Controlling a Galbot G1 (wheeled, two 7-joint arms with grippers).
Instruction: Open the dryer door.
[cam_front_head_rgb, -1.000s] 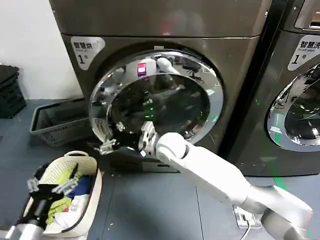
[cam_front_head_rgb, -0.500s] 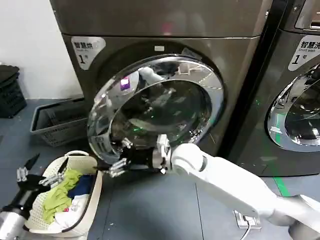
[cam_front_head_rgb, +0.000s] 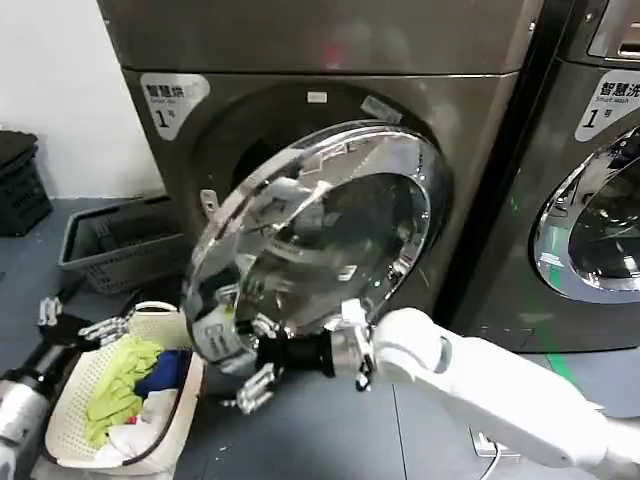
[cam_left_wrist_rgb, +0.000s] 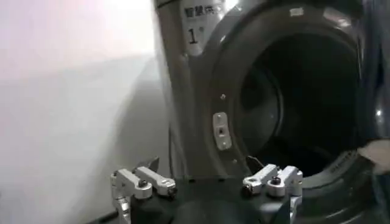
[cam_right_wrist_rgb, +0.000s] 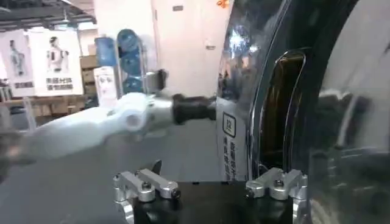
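Note:
The dryer door (cam_front_head_rgb: 330, 225), a wide chrome ring around dark glass, stands swung partly out from the machine on its right-hand hinge. Behind its left edge the dark drum opening (cam_front_head_rgb: 235, 140) shows. My right gripper (cam_front_head_rgb: 258, 362) is open at the door's lower left rim, fingers spread beside the chrome edge. In the right wrist view the door's chrome rim (cam_right_wrist_rgb: 241, 103) rises just beyond the right gripper (cam_right_wrist_rgb: 207, 182). My left gripper (cam_front_head_rgb: 75, 318) hovers open at the far left, above a laundry basket. From the left gripper (cam_left_wrist_rgb: 207, 182) the drum opening (cam_left_wrist_rgb: 304, 103) faces me.
A white laundry basket (cam_front_head_rgb: 188, 395) full of clothes sits on the floor under the door's left edge. A grey basket (cam_front_head_rgb: 105, 250) and a black crate (cam_front_head_rgb: 18, 185) stand by the wall on the left. A darker neighbouring machine (cam_front_head_rgb: 600, 120) is at the right.
The door has swung farther out from the machine. My right gripper has moved down and toward me with its lower left edge. My left gripper has risen a little, still over the basket's left edge.

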